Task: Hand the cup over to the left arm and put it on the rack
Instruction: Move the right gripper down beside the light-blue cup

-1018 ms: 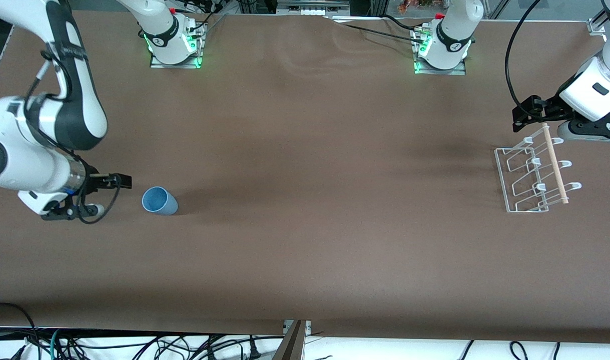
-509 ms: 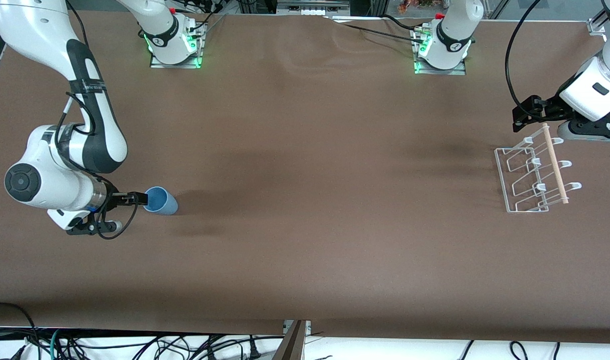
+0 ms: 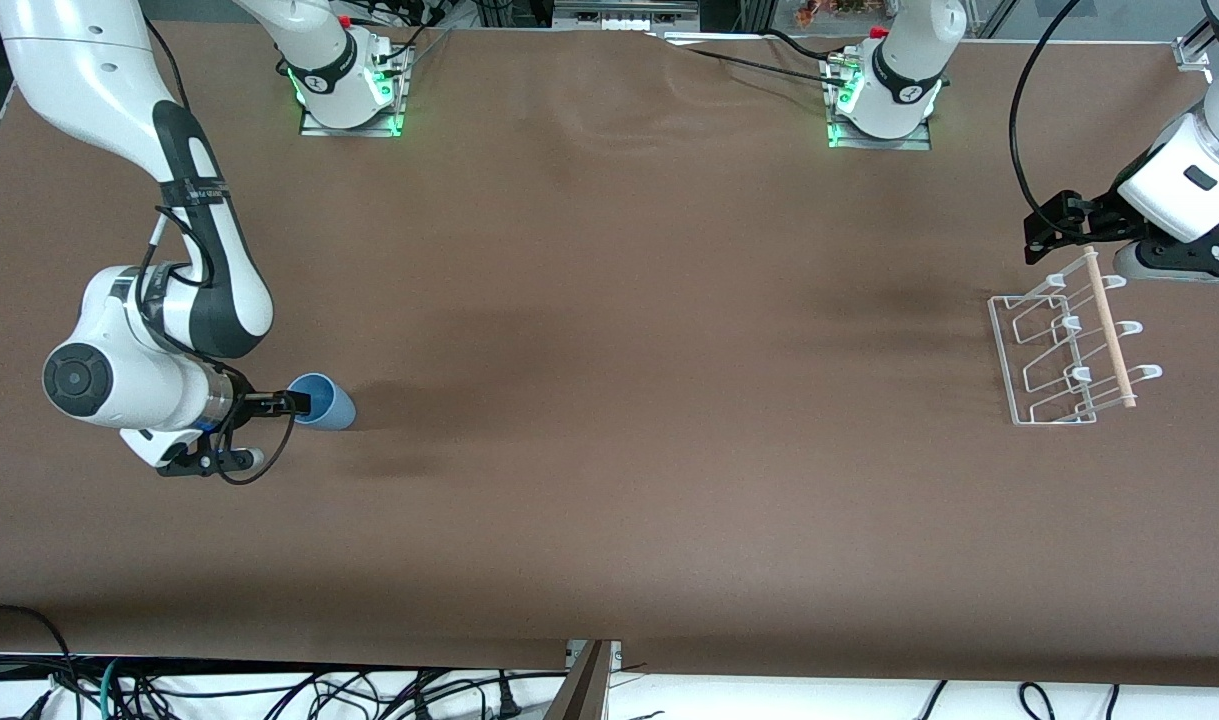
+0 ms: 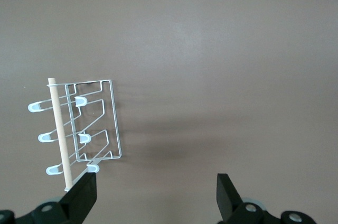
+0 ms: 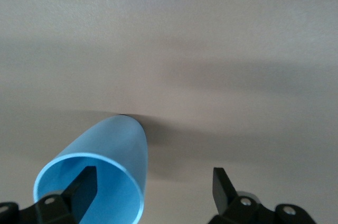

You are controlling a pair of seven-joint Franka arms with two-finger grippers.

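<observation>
The light-blue cup (image 3: 329,404) stands upright on the brown table near the right arm's end, with its mouth up toward my right gripper (image 3: 295,403). The right gripper is open and low at the cup's mouth. In the right wrist view one finger (image 5: 84,182) is inside the cup (image 5: 113,150) and the other finger (image 5: 221,182) is outside its wall. The white wire rack (image 3: 1067,345) with its wooden rod (image 3: 1109,325) stands at the left arm's end. My left gripper (image 3: 1045,234) waits open and empty over the table beside the rack (image 4: 90,123).
The two arm bases (image 3: 349,95) (image 3: 884,100) stand at the table's edge farthest from the front camera. A black cable (image 3: 1014,130) hangs by the left arm. Loose cables (image 3: 269,695) lie below the table's near edge.
My right arm has moved toward the cup, and one finger has gone into its mouth. The cup, the rack and the left arm have not moved.
</observation>
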